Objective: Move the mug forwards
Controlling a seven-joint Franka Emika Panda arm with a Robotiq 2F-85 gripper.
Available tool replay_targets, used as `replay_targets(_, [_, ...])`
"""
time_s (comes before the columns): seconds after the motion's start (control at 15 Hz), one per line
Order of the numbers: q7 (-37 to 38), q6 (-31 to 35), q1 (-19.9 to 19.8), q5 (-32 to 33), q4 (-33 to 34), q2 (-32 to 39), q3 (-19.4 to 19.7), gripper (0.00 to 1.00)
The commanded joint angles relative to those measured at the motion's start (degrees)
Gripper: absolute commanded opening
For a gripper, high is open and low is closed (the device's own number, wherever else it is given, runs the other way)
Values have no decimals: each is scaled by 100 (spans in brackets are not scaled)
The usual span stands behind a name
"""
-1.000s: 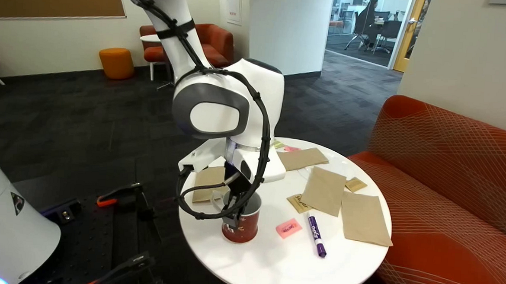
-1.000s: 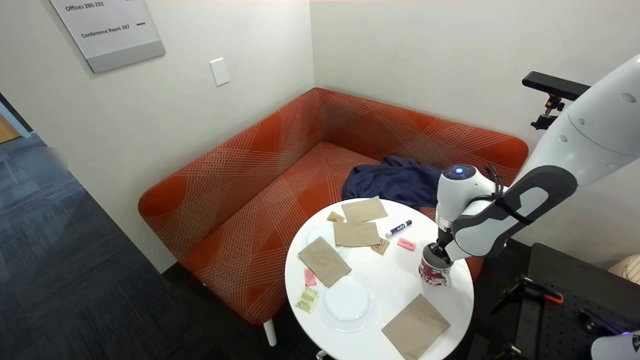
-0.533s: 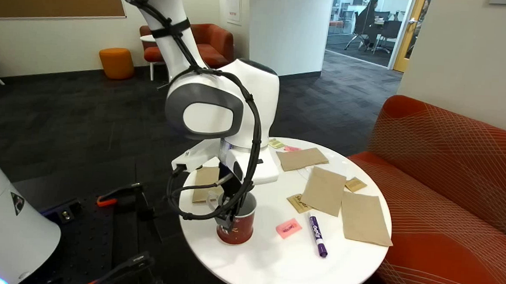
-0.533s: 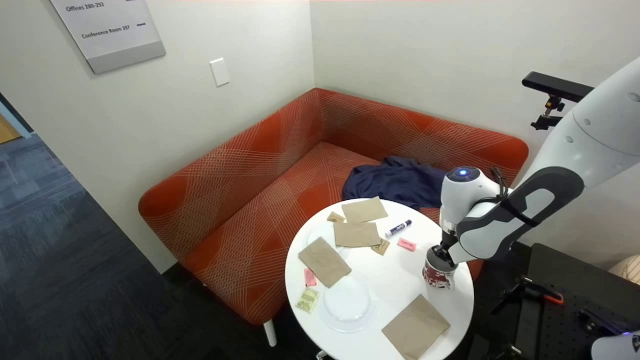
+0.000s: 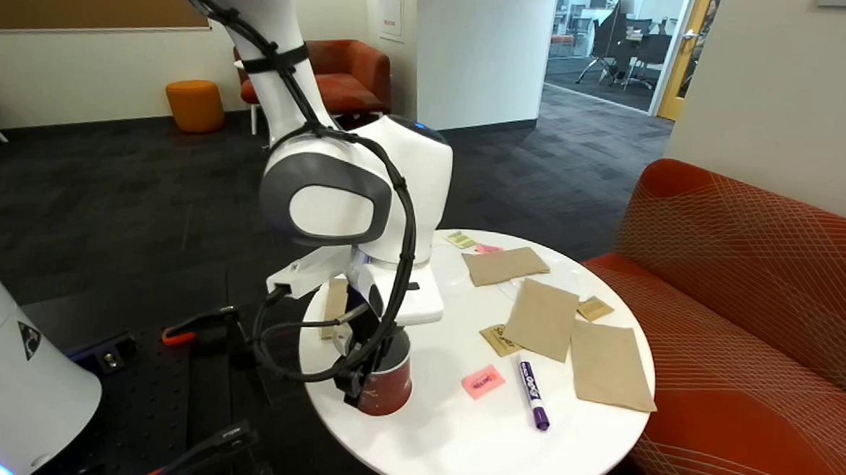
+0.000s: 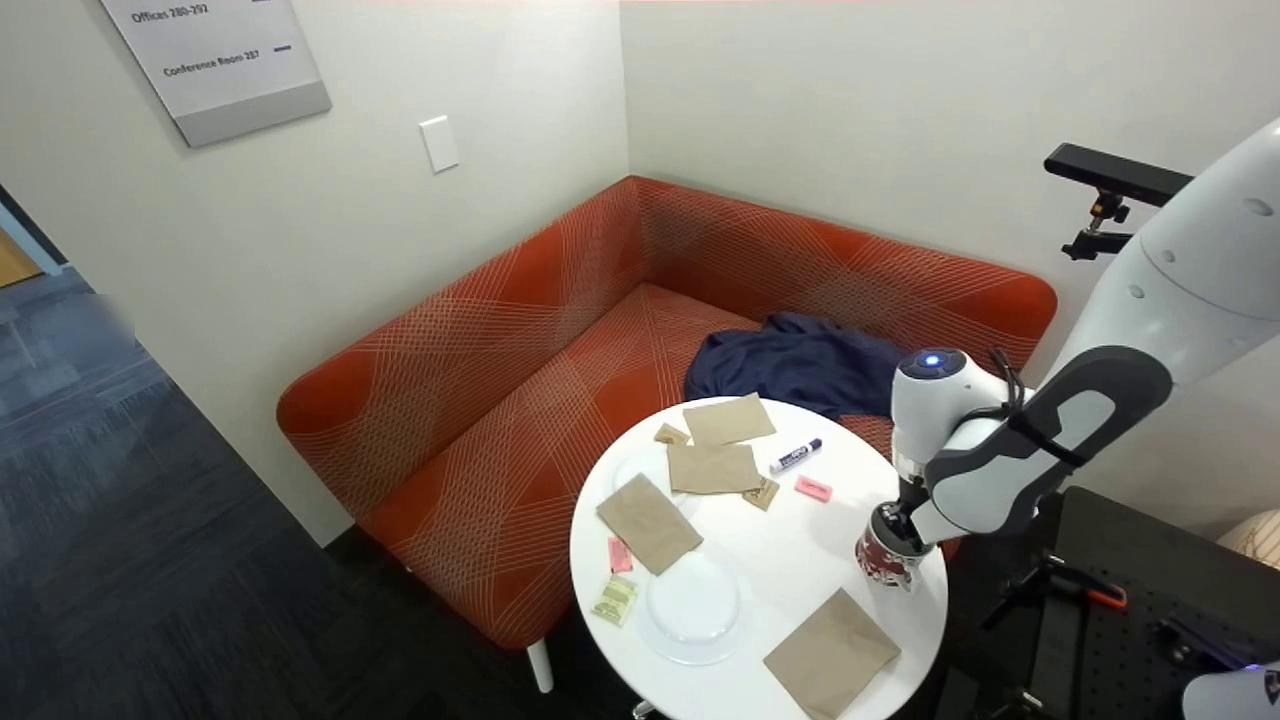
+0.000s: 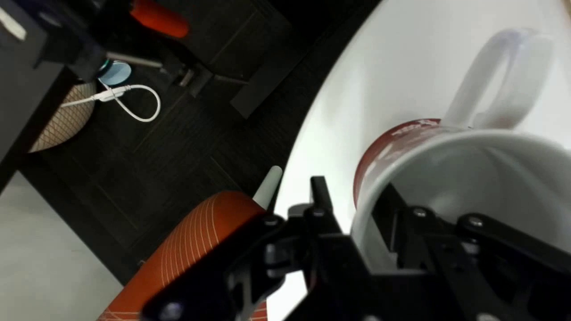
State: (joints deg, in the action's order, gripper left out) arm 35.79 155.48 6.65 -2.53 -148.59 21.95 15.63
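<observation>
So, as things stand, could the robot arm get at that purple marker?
Probably not directly: its hand is at the mug, one finger inside, one outside. Once clear of that, the way looks free, as the marker lies uncovered on the table.

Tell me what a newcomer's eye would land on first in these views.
The white robot arm, bent over the round white table, would probably come first. Next is the dark red mug near that table's edge, the tool straddling its wall in the wrist view, one finger inside and one outside. Then the large orange-red sofa beside the table likely draws the eye.
</observation>
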Motion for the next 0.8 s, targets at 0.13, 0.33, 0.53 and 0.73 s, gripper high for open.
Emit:
replay_targets(0.13, [348,-146,207,242,-249,-241,154,79])
replay_targets(0.33, [652,-63,434,605,-371,-554,405,99])
replay_targets(0.53, [1142,-228,596,1275,-489,-1074,692,100])
replay_targets(0.73, [1412,-614,348,1857,-628,-1796,640,100])
